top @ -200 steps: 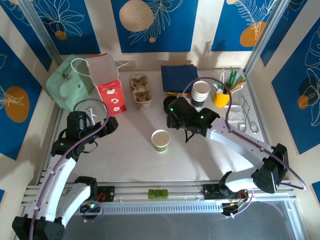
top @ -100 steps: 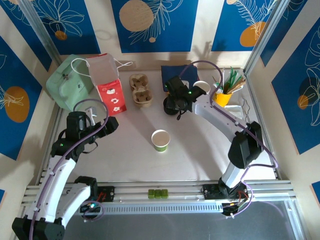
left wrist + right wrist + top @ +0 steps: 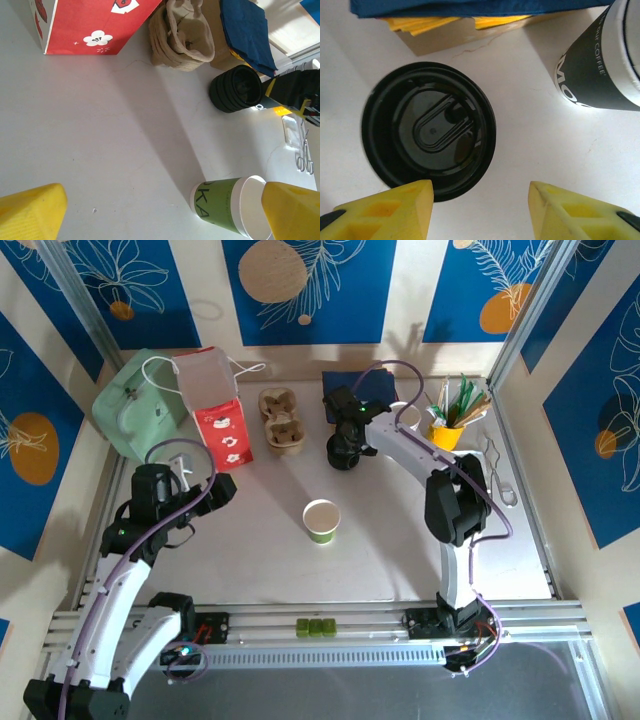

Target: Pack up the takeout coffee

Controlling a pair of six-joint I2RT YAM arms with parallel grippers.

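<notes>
My right fingers [image 3: 385, 212] are yellow. The lid stack [image 3: 428, 130] is glossy black. The cup stack [image 3: 592, 75] beside it is black-based with white lettering. Mid-table, the paper cup [image 3: 321, 521] is green, white-rimmed, its lettering seemingly dark. The bag [image 3: 222, 430] near the far edge of the table [image 3: 250, 540] is red with white blossoms.

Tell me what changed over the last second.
The right arm swung inward, bringing the right gripper over the stack of black lids, jaws open, holding nothing. The left gripper, the green cup and the red bag stayed put.
</notes>
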